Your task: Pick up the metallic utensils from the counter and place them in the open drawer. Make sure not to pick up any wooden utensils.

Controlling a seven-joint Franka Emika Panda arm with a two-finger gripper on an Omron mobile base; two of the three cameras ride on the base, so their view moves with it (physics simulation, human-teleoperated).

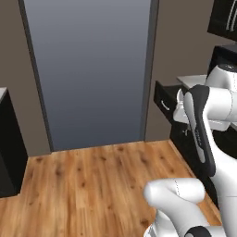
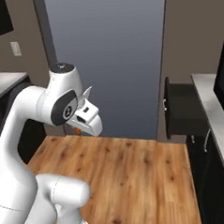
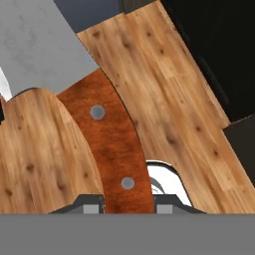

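Left base view: white arm (image 1: 203,125) raised in front of the open drawer (image 1: 165,101), a black box w/ small silver handle, pulled out from the black cabinets below the counter (image 1: 192,79) edge. Wood floor stretching left of the drawer, grey doorway behind. Hand end hidden by the arm's own links, so grip not readable here.

Right base view: same drawer (image 2: 181,107) seen side-on, sticking out left from the counter (image 2: 211,98), its inside dark; contents can't be made out. Gripper (image 2: 82,127) well left of the drawer, over the floor, w/ a sliver of orange-red peeking under it.

Hand view: knife (image 3: 102,139) close up, orange-red handle w/ two silver rivets running up between the finger tips (image 3: 92,205), grey blade fanning out toward top left. Jaws part-closed and clamped on the handle, one each side. Floor beneath; black cabinet front along the right edge, on the drawer side.

Judgement: carry step, knife lifted off and not yet delivered. Next move calls for swinging the hand across to above the drawer cavity, lowering, then releasing w/out clipping the drawer front. Thin silvery utensil presumably left for after.
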